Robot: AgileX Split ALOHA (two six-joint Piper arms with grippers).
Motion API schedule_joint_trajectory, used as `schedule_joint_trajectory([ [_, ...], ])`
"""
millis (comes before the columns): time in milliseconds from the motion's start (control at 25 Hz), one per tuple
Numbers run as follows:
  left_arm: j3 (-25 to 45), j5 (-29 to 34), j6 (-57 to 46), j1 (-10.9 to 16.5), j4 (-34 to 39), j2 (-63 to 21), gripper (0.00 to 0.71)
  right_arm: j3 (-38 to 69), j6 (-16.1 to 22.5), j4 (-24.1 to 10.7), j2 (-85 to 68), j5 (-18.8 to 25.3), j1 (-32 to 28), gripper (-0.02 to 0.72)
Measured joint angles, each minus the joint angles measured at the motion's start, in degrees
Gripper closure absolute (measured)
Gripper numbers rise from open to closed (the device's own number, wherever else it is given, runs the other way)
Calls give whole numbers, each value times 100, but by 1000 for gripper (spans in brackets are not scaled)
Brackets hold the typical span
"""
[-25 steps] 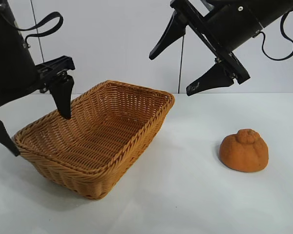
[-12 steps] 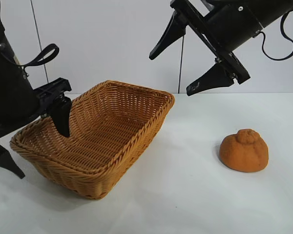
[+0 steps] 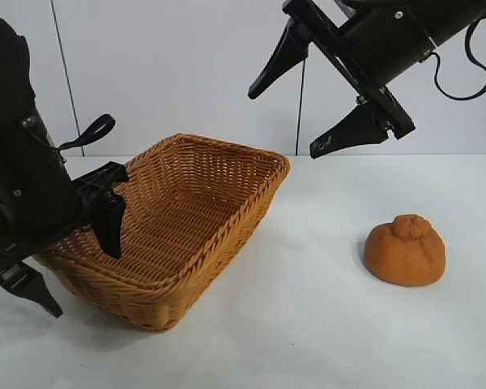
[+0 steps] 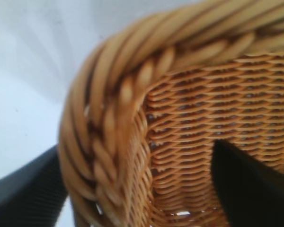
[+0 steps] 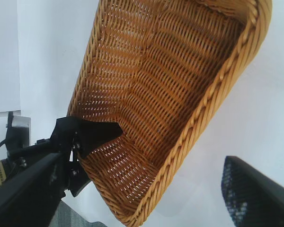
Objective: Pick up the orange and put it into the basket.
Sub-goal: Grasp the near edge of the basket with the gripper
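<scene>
A white table bears the basket and, well apart, the orange.

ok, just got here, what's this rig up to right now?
The left gripper straddles the near-left end wall of the basket, one finger inside, the other outside; whether it grips the wall yet is unclear. The right gripper hangs open high above the table, holding nothing. The orange sits untouched on the table, right of the basket.

The black left gripper is straddling the tan woven wicker basket's braided near-left rim.
</scene>
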Motion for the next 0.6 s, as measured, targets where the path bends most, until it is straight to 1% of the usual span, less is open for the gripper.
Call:
schedule_joint_trajectory([
  [160,0,170,0,0,-2,27,445,0,0,0,0,0,0,84],
  [240,4,257,0,0,-2,39,571,0,0,0,0,0,0,84],
  [280,4,227,-38,0,-13,39,608,0,0,0,0,0,0,84],
  [440,-30,131,11,5,-49,39,614,0,0,0,0,0,0,84],
  [600,-368,270,444,16,-203,41,618,0,0,-2,0,7,0,84],
])
